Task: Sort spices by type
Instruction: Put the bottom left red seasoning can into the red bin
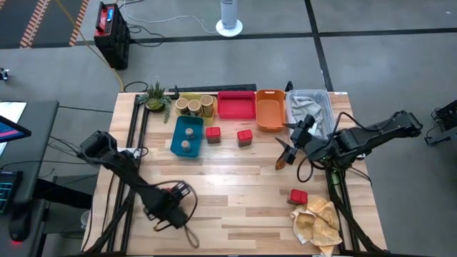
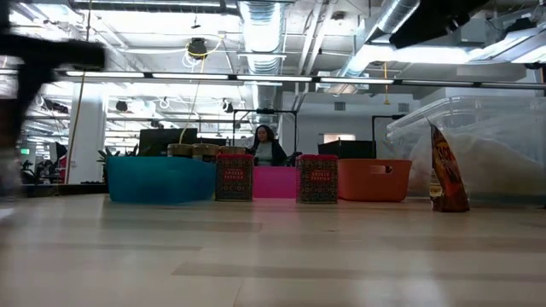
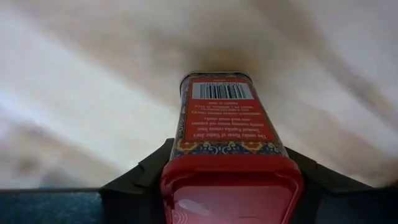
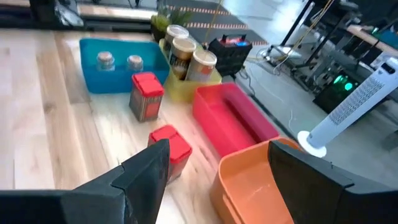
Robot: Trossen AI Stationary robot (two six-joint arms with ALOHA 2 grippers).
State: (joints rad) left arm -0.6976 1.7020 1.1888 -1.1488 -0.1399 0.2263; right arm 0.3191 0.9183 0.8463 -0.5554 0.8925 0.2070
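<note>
My left gripper (image 1: 170,207) hangs over the table's near left part, shut on a red spice box (image 3: 224,124). My right gripper (image 1: 288,148) is open over the table's right middle, and its fingers (image 4: 149,165) touch nothing. The thin brown packet (image 1: 280,163) stands on its lower end (image 2: 450,205) just below it. Two red boxes (image 1: 213,134) (image 1: 245,137) stand by the teal tray (image 1: 187,135), which holds two tiny jars. A third red box (image 1: 298,196) sits near the paper wad. The tan jars (image 1: 193,106) stand in the yellow tray. My left gripper pinches the red box between its two fingers (image 3: 140,177), one on each side wall near the red lid end (image 3: 230,171). The box lies along the fingers, with its barcode end (image 3: 216,90) pointing away from the wrist. I cannot tell whether it is clear of the table.
A pink-red tray (image 1: 236,104), an orange tray (image 1: 270,108) and a clear bin (image 1: 310,107) line the far edge beside a small plant (image 1: 155,96). The yellowish paper wad (image 1: 318,221) lies at the near right corner. Bare wood spans the near middle. A person sits far behind the table.
</note>
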